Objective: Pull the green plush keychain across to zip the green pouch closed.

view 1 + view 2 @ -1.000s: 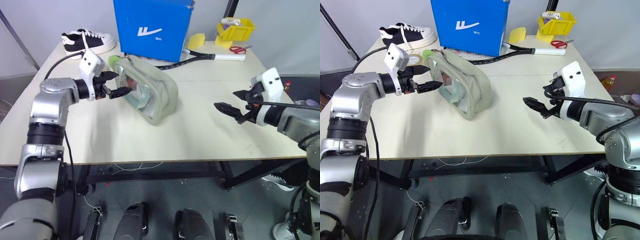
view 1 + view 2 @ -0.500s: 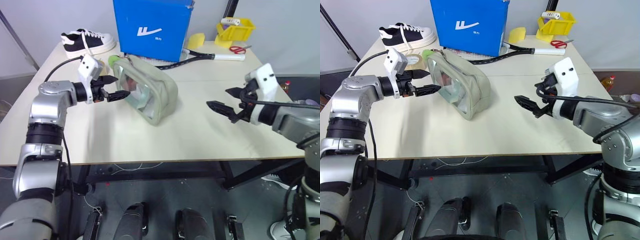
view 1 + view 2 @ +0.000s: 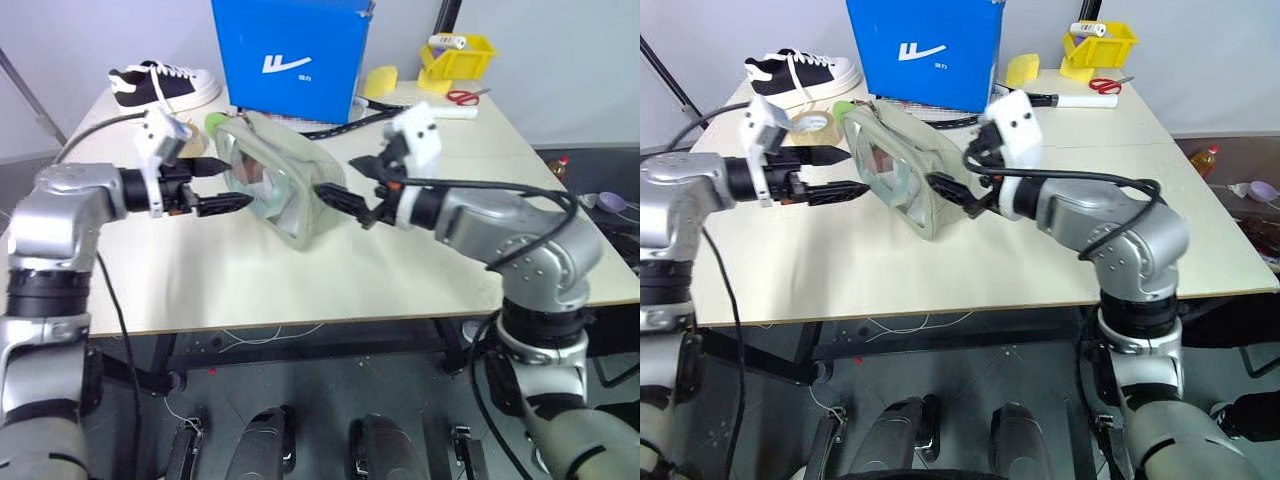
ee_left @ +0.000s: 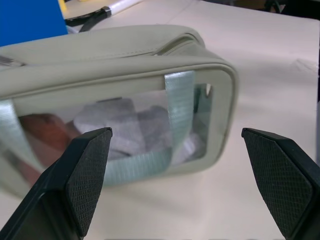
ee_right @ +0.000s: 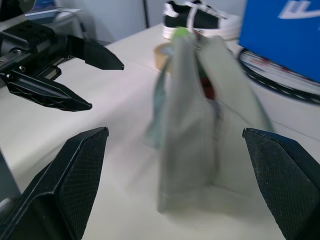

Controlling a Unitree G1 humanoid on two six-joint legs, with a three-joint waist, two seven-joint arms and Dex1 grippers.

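Both sets of jaws stand wide open, holding nothing; the left gripper [image 3: 232,194] and right gripper [image 3: 335,195] flank the green pouch [image 3: 285,187] on the table [image 3: 400,270]; the green plush keychain [image 3: 214,121] sits at the pouch's far end, beyond the left jaws; best steady the near end first, then pinch the plush squarely.

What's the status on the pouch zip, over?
Both end effectors open, left and right flanking the green pouch, gripping nothing. Green plush keychain at the pouch's far end, untouched. Nothing in the way.
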